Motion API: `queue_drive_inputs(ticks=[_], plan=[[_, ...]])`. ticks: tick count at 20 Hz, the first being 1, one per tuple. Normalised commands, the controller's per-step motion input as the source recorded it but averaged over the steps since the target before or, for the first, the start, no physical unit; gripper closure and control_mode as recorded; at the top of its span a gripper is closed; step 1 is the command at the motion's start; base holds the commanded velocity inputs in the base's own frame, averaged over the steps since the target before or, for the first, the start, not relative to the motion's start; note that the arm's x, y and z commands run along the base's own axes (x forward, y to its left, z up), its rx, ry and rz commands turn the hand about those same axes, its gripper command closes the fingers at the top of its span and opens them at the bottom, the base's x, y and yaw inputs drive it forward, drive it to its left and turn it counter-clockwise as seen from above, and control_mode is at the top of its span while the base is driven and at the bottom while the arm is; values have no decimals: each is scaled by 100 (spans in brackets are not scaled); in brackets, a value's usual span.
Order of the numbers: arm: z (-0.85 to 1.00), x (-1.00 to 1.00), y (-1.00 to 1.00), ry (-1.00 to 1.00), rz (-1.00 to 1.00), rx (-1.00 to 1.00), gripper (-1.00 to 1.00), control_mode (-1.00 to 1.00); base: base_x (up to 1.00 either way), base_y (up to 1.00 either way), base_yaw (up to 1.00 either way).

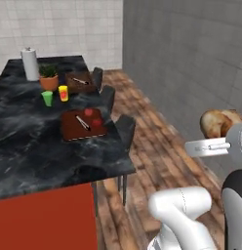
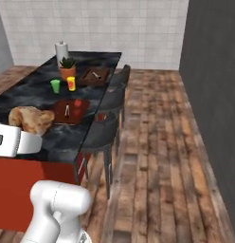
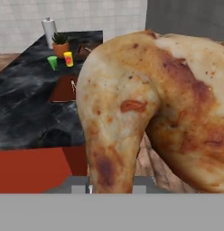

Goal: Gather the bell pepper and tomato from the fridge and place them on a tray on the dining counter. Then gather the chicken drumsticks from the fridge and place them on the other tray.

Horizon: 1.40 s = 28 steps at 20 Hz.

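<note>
Chicken drumstick (image 3: pixel 150 103), a lumpy tan browned piece, sits clamped in the gripper (image 1: pixel 218 128), jaws closed narrow around it, up in the air off the near end of the long black marble dining counter (image 1: pixel 30 146). On that counter the flat reddish-brown wooden tray (image 1: pixel 69 128) holds red veggies, with the dark brown raised-rim tray (image 1: pixel 74 84) farther along.

Kitchen: marble dining counter (image 1: pixel 25 146), stools (image 2: pixel 101 135).

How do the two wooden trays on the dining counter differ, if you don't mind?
The near tray is reddish-brown with a low rim and carries two red items; the far tray is darker and deeper-rimmed, without them. The far tray sits beside the potted plant. Both are rectangular and each holds a slim utensil.
</note>
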Motion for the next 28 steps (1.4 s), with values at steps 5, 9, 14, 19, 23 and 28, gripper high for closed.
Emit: queue_drive_inputs(ticks=[5, 9, 14, 19, 23, 28], plan=[[0, 0, 0, 0, 0, 0, 100, 100, 81, -81, 24], [0, 0, 0, 0, 0, 0, 100, 100, 79, -78, 28], [0, 0, 0, 0, 0, 0, 100, 100, 79, -72, 30], [0, 0, 0, 0, 0, 0, 100, 100, 75, -68, 33], [0, 0, 0, 0, 0, 0, 100, 100, 74, -65, 34], [0, 0, 0, 0, 0, 0, 100, 100, 70, -59, 37]])
